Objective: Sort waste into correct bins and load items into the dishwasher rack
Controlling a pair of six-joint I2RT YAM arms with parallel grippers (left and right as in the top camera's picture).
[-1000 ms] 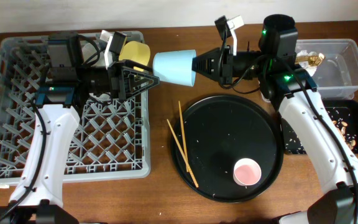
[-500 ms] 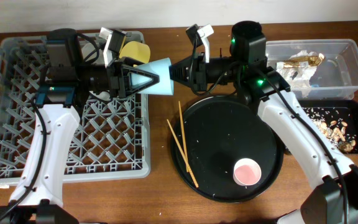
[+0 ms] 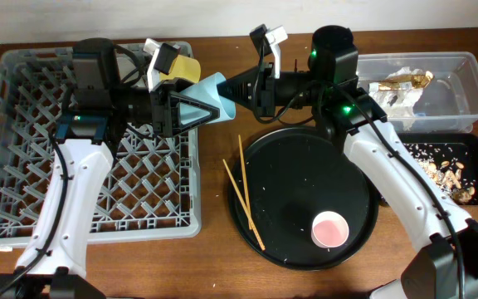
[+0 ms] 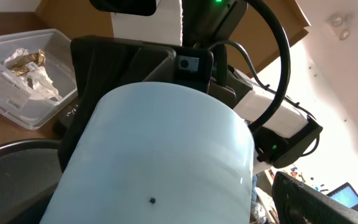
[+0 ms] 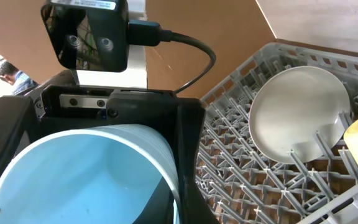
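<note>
Now it's a meeting in mid-air: the small blue cup [image 3: 199,93] hangs tilted over the right rim of the dishwasher rack [image 3: 23,166], caught between both arms. The right gripper [image 3: 236,87] comes in from the right with its jaws clamped on the cup's rim end. Its wrist camera looks sideways into the pale blue hollow [image 5: 73,168].

The left gripper [image 3: 202,108] reaches across from over the rack with its jaws spread to either side of the cup's narrow end. In the left wrist view the cup's outer wall [image 4: 166,155] fills the frame, and the dark finger at lower right stands clear of it.

Down in the rack, a pale grey plate [image 5: 303,112] stands on edge among the pegs, and the yellow bowl [image 3: 181,68] sits at the back right corner.

Over on the round black tray [image 3: 305,174], the small pink cup [image 3: 330,229] sits mouth up near the front. The chopsticks [image 3: 243,195] lie slanted across the tray's left edge.

Far right, the clear tub [image 3: 471,91] holds the crumpled napkin [image 3: 395,95]. The shallow black tray [image 3: 475,145] in front of it carries the food scraps [image 3: 451,174].
</note>
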